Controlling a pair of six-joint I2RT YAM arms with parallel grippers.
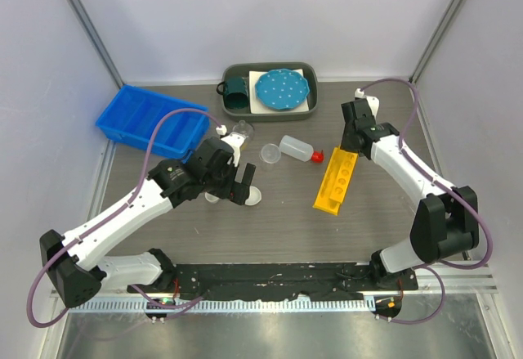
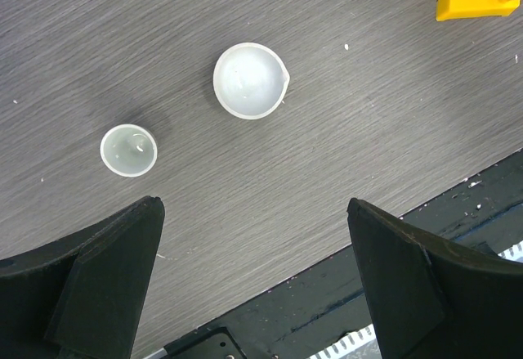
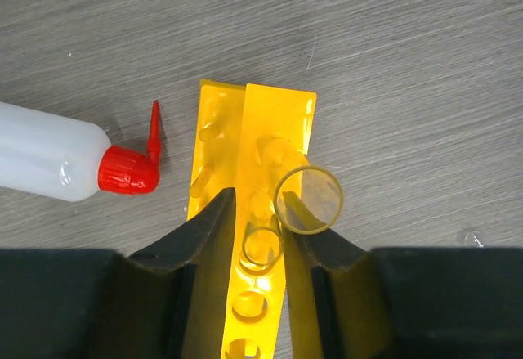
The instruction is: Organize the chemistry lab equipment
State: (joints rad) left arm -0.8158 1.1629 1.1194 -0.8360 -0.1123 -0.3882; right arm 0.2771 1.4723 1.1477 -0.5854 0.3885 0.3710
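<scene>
Hovering above the tabletop, left end effector (image 1: 241, 183) has its jaws spread as wide as they go, nothing between them. Left wrist view: two small round dishes sit under it, the larger spouted one (image 2: 250, 80) at 12 o'clock of the gap, the smaller (image 2: 128, 150) at 10 o'clock, the two apart from each other.

Right end effector (image 1: 350, 150) is above the far end of the long yellow holed test-tube rack (image 1: 335, 181). Its jaws are partly open above the rack's top strip, one finger to each long side, not gripping it.

The rack lies flat at 3 o'clock of tabletop centre, its long axis running 1 to 7 o'clock.

White squeeze bottle (image 1: 296, 148) lies on its side at 10 o'clock of the rack, red nozzle just beside the rack's far end, not touching.

Beaker (image 1: 270, 154) is at 9 o'clock of the bottle. Small clear flask (image 1: 241, 130) is at 10 o'clock of the beaker.

Grey tray (image 1: 309, 105) at 12 o'clock holds teal mug (image 1: 237, 91) and blue dotted plate (image 1: 282, 89). Blue bin (image 1: 151, 122) is at 10 o'clock.
</scene>
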